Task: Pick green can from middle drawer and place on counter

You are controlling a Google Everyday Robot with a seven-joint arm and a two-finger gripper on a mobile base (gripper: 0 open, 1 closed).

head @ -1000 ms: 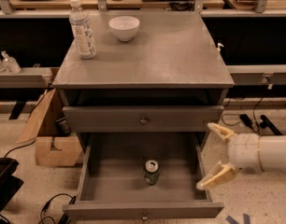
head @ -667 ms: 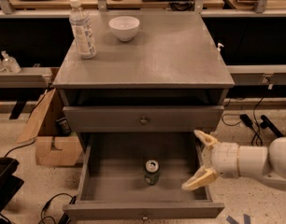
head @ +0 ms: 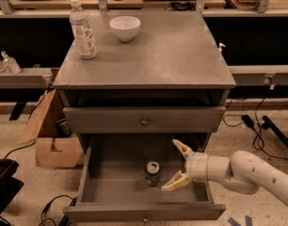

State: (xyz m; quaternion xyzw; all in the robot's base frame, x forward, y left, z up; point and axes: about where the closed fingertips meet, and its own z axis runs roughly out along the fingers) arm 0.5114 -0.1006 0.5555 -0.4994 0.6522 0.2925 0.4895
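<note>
The green can (head: 153, 173) stands upright on the floor of the open middle drawer (head: 101, 192), near its centre. My gripper (head: 176, 166) is inside the drawer just right of the can, fingers spread wide apart and empty, not touching it. One fingertip (head: 177, 144) is toward the drawer's back, the other (head: 166, 188) toward its front. The white arm (head: 257, 173) reaches in from the right. The counter (head: 172, 55) is the grey top of the cabinet above.
A clear plastic bottle (head: 83, 28) and a white bowl (head: 124, 28) stand at the back left of the counter. The upper drawer (head: 145, 120) is closed. A cardboard box (head: 50, 135) sits on the floor at left, cables at right.
My gripper has moved left and further into the drawer, from near the right wall to close beside the can. The can has not moved.
</note>
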